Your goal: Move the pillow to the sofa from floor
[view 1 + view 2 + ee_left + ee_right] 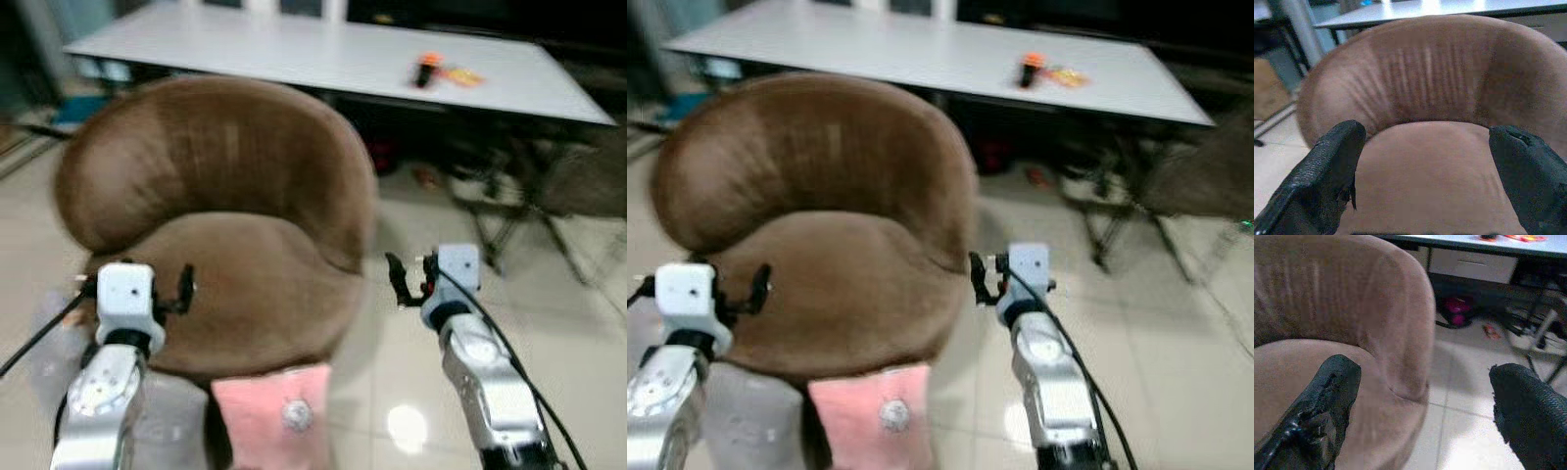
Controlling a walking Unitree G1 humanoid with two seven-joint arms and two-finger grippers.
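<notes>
left eye view: pink pillow [274,416] sits on the tile floor [411,323] at the very bottom of frame, touching the front base of the brown round sofa [225,235], between the two arms. a small round pale mark shows on its top face; can't tell what it is.

left gripper [184,289] hovers over the sofa seat's left front, fingers [1327,171] spread wide, holding nothing. right gripper [397,279] hangs off the sofa's right edge above the floor, also spread and empty, one finger [1327,396] over the seat rim.

handling guess: soft, light, compressible, not fragile. fabric looks grippy, so slip risk is low, but it will sag and fold if pinched at one corner. best bet is a two-sided squeeze on the left and right edges, or a deep pinch mid-edge. both grippers sit above and past it, so they need to pull back and drop.

background: white table [323,54] with an orange object [431,69].
</notes>
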